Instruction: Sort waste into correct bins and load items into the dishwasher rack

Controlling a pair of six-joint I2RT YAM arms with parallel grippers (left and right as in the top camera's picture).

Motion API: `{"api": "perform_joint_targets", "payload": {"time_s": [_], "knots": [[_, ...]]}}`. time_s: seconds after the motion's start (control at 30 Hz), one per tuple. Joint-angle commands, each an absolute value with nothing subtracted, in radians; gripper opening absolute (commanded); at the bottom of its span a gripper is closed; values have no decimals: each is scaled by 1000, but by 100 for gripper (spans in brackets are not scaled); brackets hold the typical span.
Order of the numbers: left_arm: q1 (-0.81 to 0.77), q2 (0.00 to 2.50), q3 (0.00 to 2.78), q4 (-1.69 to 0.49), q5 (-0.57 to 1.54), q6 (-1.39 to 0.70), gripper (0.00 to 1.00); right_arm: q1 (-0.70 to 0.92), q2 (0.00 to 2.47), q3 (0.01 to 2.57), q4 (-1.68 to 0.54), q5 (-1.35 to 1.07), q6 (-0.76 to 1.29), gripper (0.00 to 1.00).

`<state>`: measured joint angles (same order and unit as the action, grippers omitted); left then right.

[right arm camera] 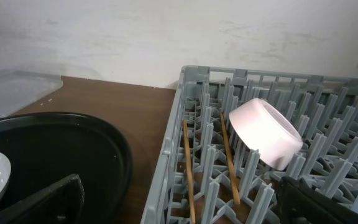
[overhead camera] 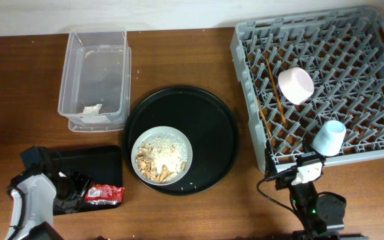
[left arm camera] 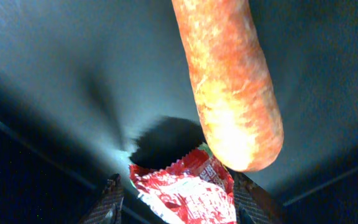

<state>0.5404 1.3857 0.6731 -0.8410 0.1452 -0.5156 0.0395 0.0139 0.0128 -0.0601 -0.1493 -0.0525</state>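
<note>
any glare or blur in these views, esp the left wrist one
Left wrist: the carrot looms close and soft, with a blown-out hot spot near its tip; a hard light patch and dark shadow fall on the black tray; the wrapper glints. Overhead: even light, sharp. Right wrist: the bowl is crisp.

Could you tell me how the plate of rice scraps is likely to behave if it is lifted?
The plate looks rigid and shallow, so it probably lifts stiffly. The rice scraps lie loose in a heap, so they would likely slide off if it tilts.
</note>
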Motion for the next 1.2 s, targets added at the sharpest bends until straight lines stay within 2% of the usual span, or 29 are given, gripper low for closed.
{"api": "perform_joint_targets", "payload": {"time_s": [0.0, 0.07, 0.17, 0.43, 0.47, 0.67, 0.87, 1.03, 1.07, 1.17], "knots": [[537, 1382, 687, -842, 123, -499, 50, 32, 6, 6, -63, -158, -44, 98], [537, 1382, 687, -839, 123, -499, 31, 32, 6, 6, -62, -158, -44, 98], [530, 1382, 687, -838, 123, -493, 36, 32, 6, 6, -63, -158, -44, 98], [396, 1382, 687, -792, 70, -477, 36, 32, 6, 6, -63, -158, -45, 98], [391, 1384, 687, -785, 65, -477, 36, 32, 6, 6, -63, -158, -44, 98], [379, 1430, 687, -760, 155, -370, 57, 32, 6, 6, -63, -158, -44, 98], [379, 1430, 687, -812, 178, -365, 62, 32, 6, 6, -62, -158, -44, 98], [379, 1430, 687, -801, 320, -365, 65, 32, 6, 6, -62, -158, -44, 98], [379, 1430, 687, -794, 345, -356, 68, 32, 6, 6, -62, -158, -44, 98], [380, 1430, 687, -751, 424, -286, 71, 32, 6, 6, -63, -158, -44, 98]]}}
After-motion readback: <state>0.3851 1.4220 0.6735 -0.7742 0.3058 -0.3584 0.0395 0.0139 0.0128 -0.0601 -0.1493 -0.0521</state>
